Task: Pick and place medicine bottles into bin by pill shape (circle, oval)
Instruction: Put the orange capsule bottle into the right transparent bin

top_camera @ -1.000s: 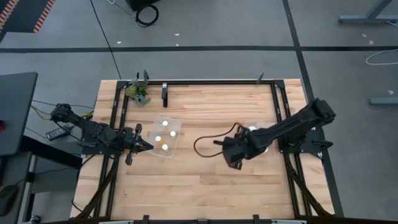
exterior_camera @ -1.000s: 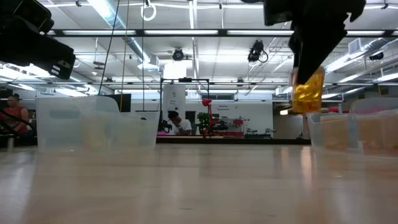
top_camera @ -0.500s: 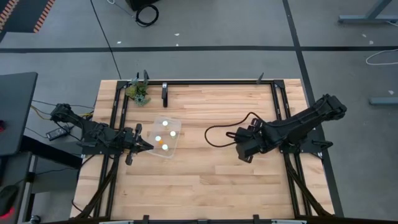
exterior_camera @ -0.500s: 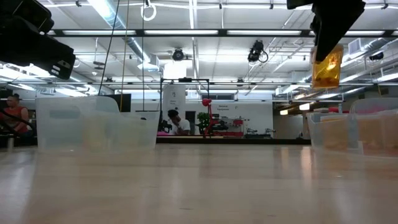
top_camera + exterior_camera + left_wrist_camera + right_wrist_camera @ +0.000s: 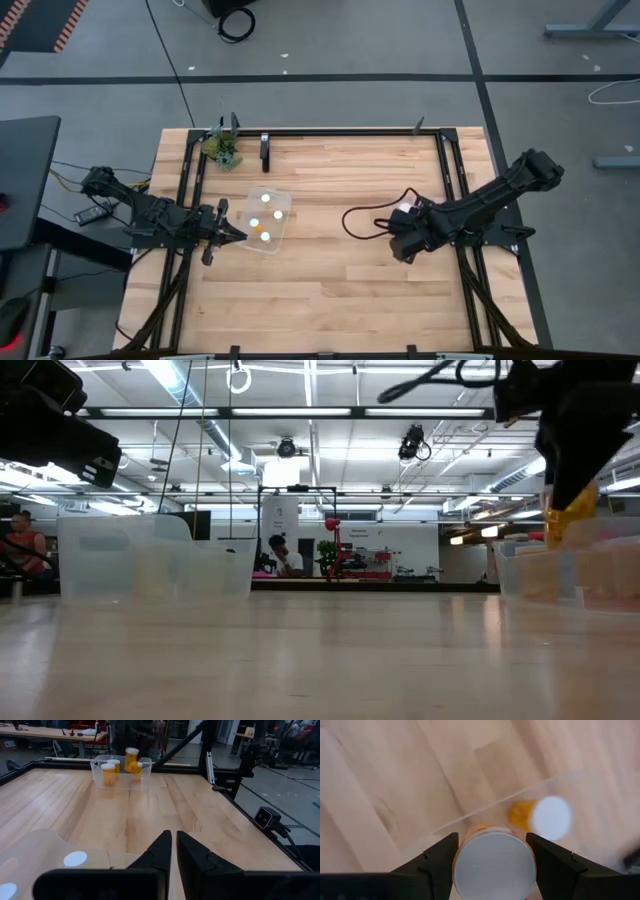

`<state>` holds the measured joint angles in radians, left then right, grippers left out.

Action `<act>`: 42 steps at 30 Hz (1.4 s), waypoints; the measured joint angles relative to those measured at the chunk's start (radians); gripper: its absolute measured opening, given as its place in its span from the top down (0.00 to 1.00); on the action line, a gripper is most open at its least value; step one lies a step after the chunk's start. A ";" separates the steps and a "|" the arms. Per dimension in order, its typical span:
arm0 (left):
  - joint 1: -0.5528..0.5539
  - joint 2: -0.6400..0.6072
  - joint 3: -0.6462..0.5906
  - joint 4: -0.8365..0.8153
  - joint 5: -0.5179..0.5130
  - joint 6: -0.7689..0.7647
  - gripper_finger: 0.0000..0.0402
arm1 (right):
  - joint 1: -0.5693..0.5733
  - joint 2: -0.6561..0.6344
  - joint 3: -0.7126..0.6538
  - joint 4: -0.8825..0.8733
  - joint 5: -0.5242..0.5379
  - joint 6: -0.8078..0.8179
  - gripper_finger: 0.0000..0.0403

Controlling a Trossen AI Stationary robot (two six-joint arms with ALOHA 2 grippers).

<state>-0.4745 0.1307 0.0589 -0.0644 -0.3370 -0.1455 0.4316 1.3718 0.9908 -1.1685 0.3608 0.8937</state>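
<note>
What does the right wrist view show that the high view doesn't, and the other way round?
Only the right wrist view shows the white-capped bottle clamped in the right pincer above the clear bin's wall, with another capped bottle inside. Only the high view shows the left pincer shut beside the left bin, the white caps in it, and the green plant. Both show the wooden table.
</note>
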 joint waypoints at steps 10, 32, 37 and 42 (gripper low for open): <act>0.000 0.000 0.000 0.000 0.000 0.000 0.91 | -0.020 -0.061 -0.202 0.204 -0.103 0.029 0.42; 0.000 0.000 0.000 0.000 0.000 0.000 0.90 | -0.026 -0.060 -0.226 0.279 -0.120 0.082 0.41; 0.000 0.000 0.000 0.000 0.000 0.000 0.90 | -0.026 -0.060 -0.226 0.278 -0.120 0.091 0.39; 0.000 0.000 0.000 0.000 0.000 0.000 0.92 | -0.026 -0.060 -0.226 0.278 -0.119 0.094 0.37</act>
<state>-0.4745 0.1310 0.0589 -0.0643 -0.3370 -0.1455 0.4057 1.3117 0.7650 -0.8902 0.2417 0.9873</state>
